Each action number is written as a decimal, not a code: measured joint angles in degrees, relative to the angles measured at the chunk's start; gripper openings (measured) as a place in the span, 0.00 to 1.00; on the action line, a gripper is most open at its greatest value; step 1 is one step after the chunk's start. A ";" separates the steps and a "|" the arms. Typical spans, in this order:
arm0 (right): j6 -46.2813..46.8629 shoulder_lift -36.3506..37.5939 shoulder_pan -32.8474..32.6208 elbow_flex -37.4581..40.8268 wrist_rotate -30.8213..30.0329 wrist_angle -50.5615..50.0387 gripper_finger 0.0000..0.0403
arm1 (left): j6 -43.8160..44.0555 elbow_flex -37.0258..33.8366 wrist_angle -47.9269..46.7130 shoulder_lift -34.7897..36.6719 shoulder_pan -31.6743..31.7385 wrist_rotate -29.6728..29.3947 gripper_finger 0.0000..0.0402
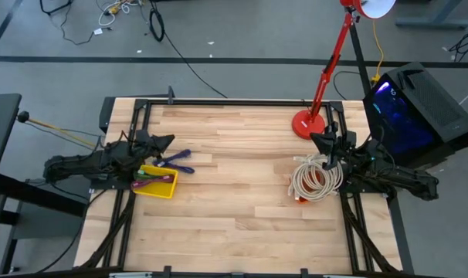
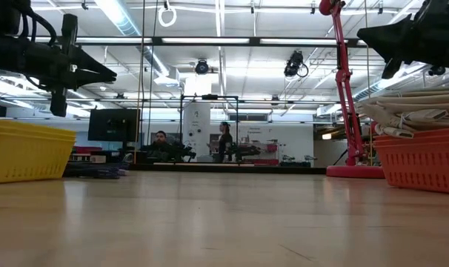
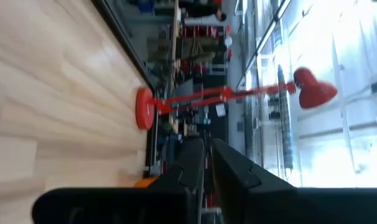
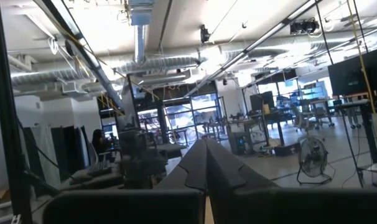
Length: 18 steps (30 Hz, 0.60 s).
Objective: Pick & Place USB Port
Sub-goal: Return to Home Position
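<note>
A yellow basket (image 1: 163, 188) (image 2: 21, 152) stands on the table's left side. It holds purple and green cables (image 1: 153, 176). A purple cable (image 1: 180, 161) lies on the wood just beyond its far rim. On the right, an orange basket (image 2: 424, 159) holds a coil of white cables (image 1: 317, 177) (image 2: 413, 111). My left gripper (image 1: 168, 142) (image 3: 208, 163) hovers above the yellow basket's far side, shut and empty. My right gripper (image 1: 320, 140) (image 4: 206, 155) hovers just beyond the white coil, shut and empty. Both grippers point toward the table's middle.
A red desk lamp's base (image 1: 307, 123) (image 2: 354, 171) stands on the far right of the table, close to my right gripper. Its arm slants up over the far edge. Bare wood (image 1: 242, 177) lies between the two baskets. A black computer case (image 1: 419, 108) stands off the table's right side.
</note>
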<state>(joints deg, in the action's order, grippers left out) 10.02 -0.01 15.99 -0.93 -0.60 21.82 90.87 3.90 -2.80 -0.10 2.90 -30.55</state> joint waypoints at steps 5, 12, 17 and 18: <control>0.01 0.00 0.00 0.00 0.00 0.01 0.02 | -0.02 0.00 0.06 0.00 2.41 -1.32 0.09; 0.00 0.02 0.00 0.00 0.00 0.00 0.02 | -0.04 0.02 -0.14 0.00 -1.61 -1.96 0.09; 0.00 0.02 0.00 0.00 0.00 0.00 0.02 | -0.04 0.02 -0.23 0.00 -2.56 -0.74 0.09; 0.00 0.02 0.00 0.00 0.00 0.00 0.02 | -0.07 0.02 -0.24 0.00 -2.80 -0.74 0.09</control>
<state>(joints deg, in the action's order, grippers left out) 10.02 0.01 15.99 -0.93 -0.60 21.82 90.80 3.92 -3.04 -0.10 0.10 -31.28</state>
